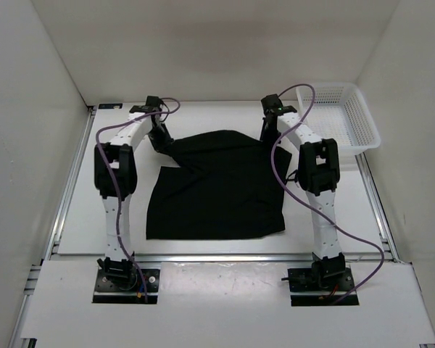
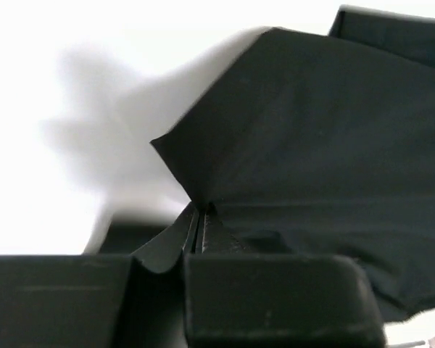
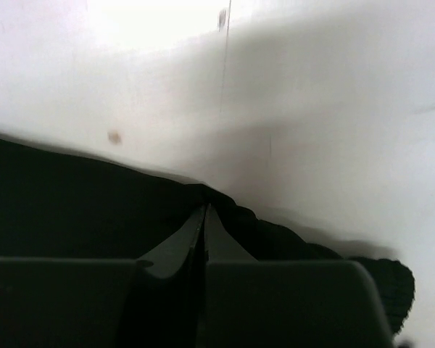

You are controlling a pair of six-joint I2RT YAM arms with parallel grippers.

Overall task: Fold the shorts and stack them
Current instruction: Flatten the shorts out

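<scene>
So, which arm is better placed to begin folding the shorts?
Left, marginally: the left gripper is shut on a raised corner of the shorts; the right gripper grips their edge too, but seemingly lower.

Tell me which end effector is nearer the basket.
Right. The right end effector grips the shorts at their far right corner, just left of the basket. The left end effector grips the far left corner, across the shorts from it.

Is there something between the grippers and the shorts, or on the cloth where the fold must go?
Nothing visible. The left gripper and right gripper are each shut on a far corner of the shorts. The cloth toward the near edge lies bare; the basket stands apart at the far right.
</scene>
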